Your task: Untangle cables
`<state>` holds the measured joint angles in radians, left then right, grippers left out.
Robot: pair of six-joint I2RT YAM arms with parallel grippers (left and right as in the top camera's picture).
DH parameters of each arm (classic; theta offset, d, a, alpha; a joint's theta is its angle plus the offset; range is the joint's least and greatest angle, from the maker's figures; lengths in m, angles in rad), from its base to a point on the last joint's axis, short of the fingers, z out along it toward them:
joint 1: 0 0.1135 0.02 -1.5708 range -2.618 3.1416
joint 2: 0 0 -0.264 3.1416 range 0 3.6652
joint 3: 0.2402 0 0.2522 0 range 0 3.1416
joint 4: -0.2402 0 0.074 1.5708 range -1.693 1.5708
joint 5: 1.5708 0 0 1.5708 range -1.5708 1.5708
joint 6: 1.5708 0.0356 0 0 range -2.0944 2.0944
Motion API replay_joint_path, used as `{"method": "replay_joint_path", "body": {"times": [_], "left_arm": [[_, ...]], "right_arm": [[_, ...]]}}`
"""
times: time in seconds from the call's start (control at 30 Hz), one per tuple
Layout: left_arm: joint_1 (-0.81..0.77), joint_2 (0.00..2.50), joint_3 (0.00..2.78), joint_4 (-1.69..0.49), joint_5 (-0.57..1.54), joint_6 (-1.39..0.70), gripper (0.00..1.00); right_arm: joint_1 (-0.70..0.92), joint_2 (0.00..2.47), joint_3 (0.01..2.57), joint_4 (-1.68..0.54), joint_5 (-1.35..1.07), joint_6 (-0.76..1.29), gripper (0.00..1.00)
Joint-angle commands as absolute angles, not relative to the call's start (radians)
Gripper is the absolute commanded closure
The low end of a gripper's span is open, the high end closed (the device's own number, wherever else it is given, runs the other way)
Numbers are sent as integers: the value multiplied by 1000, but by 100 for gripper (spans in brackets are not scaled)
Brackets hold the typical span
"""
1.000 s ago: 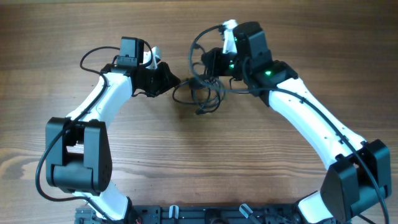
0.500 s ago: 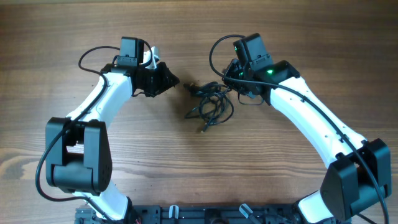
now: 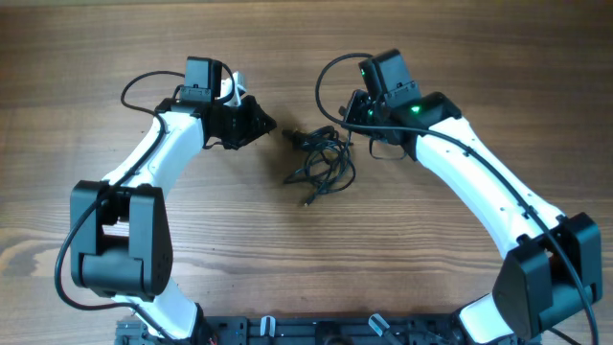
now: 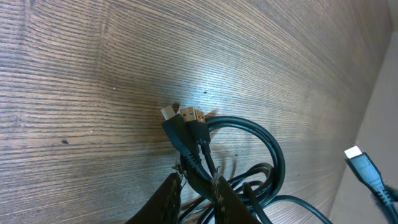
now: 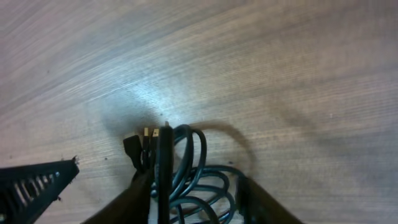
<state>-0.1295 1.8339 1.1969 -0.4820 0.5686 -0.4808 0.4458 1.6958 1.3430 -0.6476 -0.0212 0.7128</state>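
So the right pincer (image 5: 194, 202) has dropped down and swung out a bit, and the cables (image 3: 324, 163) that were strung up between the two arms are now slumped in a loose clump on the table (image 3: 287, 249). The left pincer (image 4: 196, 196) hasn't really budged. The right one's fingers are spread apart now, with loops sitting between and just ahead of them, nothing clamped as far as I can see. The left one's fingers are close together, holding nothing, with the cords and plugs lying on the table clear of its tips. The rest of the clump lies between the two pincers, nearer the right. My worry: if the left pulls away now, it has hold of nothing, so the whole knot just stays on the table. Those plugs could also hook a loop.
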Motion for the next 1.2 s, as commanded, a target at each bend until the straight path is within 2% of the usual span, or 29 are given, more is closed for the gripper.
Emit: {"method": "replay_joint_path", "body": {"times": [0.0, 0.07, 0.13, 0.17, 0.33, 0.5, 0.67, 0.77, 0.87, 0.9, 1.03, 1.17], "left_arm": [[-127, 1846, 1210, -482, 558, -476, 80], [-127, 1846, 1210, -482, 555, -476, 80], [-127, 1846, 1210, -482, 553, -476, 80], [-127, 1846, 1210, -482, 551, -476, 80], [-127, 1846, 1210, -483, 551, -476, 77], [-127, 1846, 1210, -482, 551, -476, 76], [-127, 1846, 1210, -483, 551, -476, 76], [-127, 1846, 1210, -483, 551, -476, 76], [-127, 1846, 1210, -483, 551, -476, 76], [-127, 1846, 1210, -483, 551, -476, 76], [-127, 1846, 1210, -483, 551, -476, 76], [-127, 1846, 1210, -483, 551, -476, 76]], "right_arm": [[438, 1651, 1414, -644, 0, 642, 48], [438, 1634, 1430, -643, 1, 613, 49], [438, 1622, 1436, -638, 2, 602, 56], [437, 1621, 1436, -638, 5, 602, 56], [434, 1631, 1425, -662, 11, 600, 48], [435, 1681, 1398, -651, -171, 518, 43], [434, 1773, 1398, -654, -260, 471, 43], [434, 1794, 1398, -652, -259, 470, 58], [427, 1786, 1401, -636, -264, 441, 85], [426, 1779, 1407, -633, -271, 420, 90], [425, 1733, 1417, -641, -356, 311, 92], [425, 1686, 1417, -680, -416, 298, 92]]}}
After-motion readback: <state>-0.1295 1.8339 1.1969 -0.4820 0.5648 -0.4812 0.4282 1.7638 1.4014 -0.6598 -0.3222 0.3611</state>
